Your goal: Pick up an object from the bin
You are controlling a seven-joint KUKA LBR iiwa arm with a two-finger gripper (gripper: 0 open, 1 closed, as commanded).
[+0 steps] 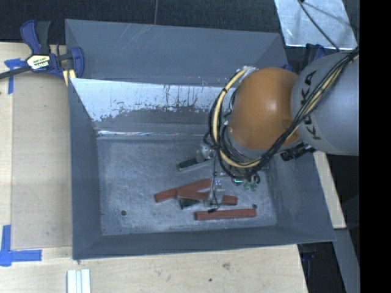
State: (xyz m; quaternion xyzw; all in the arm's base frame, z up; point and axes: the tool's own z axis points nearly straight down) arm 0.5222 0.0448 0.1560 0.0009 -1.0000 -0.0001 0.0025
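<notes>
Camera view, lower centre of the bin: your tool stands among overlapping red-brown strips. You cannot tell whether it is spread or pressed together. Risk: crossed strips could shift and slip from an uneven pinch.

Bin floor: its left third is bare metal apart from one dark speck near the lower-left corner, so there is open passage along the left wall and the foot of the far wall. Centre-right is crowded: reddish-brown flat pieces overlap mid-floor, a reddish-brown strip lies just below them by the near wall, a dark slim piece sits above, and a small green bit lies to the right. The arm's orange cover and cables hang over the right rear floor, with the gripper down among the reddish-brown pieces, blocking approach from the right.
</notes>
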